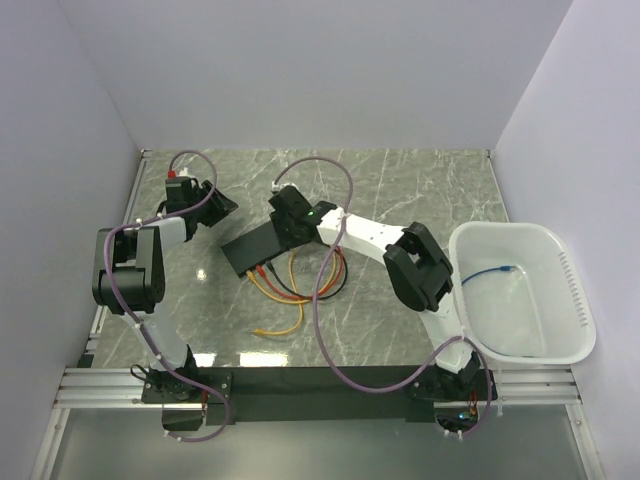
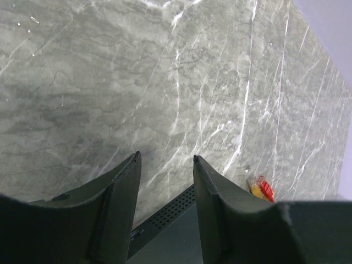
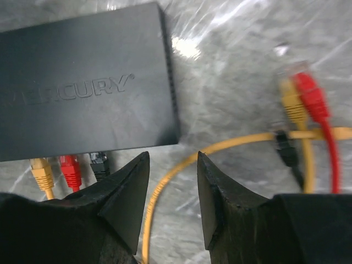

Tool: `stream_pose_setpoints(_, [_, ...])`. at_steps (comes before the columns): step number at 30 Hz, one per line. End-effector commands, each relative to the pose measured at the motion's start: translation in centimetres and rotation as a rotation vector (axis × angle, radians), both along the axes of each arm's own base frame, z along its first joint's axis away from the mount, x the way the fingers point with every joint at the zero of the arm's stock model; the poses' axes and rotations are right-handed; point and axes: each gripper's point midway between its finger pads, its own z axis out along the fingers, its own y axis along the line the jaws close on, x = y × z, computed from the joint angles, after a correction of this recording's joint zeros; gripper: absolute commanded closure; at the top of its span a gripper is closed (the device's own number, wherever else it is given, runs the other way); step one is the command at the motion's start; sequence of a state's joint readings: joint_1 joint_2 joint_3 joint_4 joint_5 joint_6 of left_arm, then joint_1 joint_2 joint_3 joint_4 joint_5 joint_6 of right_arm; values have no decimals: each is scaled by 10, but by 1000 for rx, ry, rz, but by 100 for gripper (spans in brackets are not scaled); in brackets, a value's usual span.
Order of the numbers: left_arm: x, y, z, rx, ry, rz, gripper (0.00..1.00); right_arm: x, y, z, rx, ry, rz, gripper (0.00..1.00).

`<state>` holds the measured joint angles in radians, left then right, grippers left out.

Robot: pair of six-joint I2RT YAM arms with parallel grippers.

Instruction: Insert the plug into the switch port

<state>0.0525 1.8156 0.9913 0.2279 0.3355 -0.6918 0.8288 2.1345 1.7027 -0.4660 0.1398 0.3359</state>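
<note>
The switch (image 1: 252,252) is a flat black box lying at an angle mid-table; it is marked MERCURY in the right wrist view (image 3: 82,82). Yellow (image 3: 41,169), red (image 3: 69,169) and black (image 3: 99,164) plugs sit at its socket edge. Loose yellow (image 3: 290,99), red (image 3: 311,91) and black (image 3: 284,144) plugs lie to the right on the table. My right gripper (image 3: 173,155) is open and empty, hovering over a yellow cable (image 3: 220,146) beside the switch's corner. My left gripper (image 2: 165,157) is open and empty above the switch's vented side (image 2: 168,215), with two plugs (image 2: 260,187) to its right.
Yellow, red and black cables (image 1: 295,288) loop on the marble table (image 1: 420,190) in front of the switch. A white bin (image 1: 575,300) holding a blue cable (image 1: 490,272) stands at the right. Walls close in the left, back and right sides.
</note>
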Motion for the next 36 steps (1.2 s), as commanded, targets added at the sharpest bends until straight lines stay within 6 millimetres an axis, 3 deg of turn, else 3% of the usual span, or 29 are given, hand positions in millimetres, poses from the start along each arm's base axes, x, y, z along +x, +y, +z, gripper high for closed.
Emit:
stream_pose_setpoints(1, [4, 2, 18, 6, -62, -7, 52, -6, 16, -1, 26, 35, 14, 52])
stream_pose_setpoints(12, [5, 3, 18, -1, -64, -5, 52, -13, 4, -20, -38, 66, -2, 52])
stream_pose_setpoints(22, [4, 3, 18, 1, -63, -5, 53, -19, 2, -50, -128, 126, -2, 55])
stream_pose_setpoints(23, [5, 3, 18, 0, -63, -6, 53, -21, 3, -51, -128, 128, 2, 56])
stream_pose_setpoints(26, [4, 3, 16, -1, -59, -7, 53, -22, 3, -53, -126, 130, -1, 73])
stream_pose_setpoints(27, [5, 4, 16, 1, -60, -3, 53, -21, 2, -53, -124, 127, -5, 83])
stream_pose_setpoints(31, [5, 3, 16, 0, -59, -6, 53, -13, 1, -34, -103, 72, -23, 100])
stream_pose_setpoints(33, [5, 3, 16, 1, -59, -5, 53, -10, -1, -23, -91, 40, -36, 100])
stream_pose_setpoints(34, [5, 3, 15, 0, -57, -5, 53, -5, 1, -4, -57, 1, -43, 100])
stream_pose_setpoints(36, [5, 3, 15, 0, -57, -6, 53, -2, -2, 13, -26, -39, -55, 100])
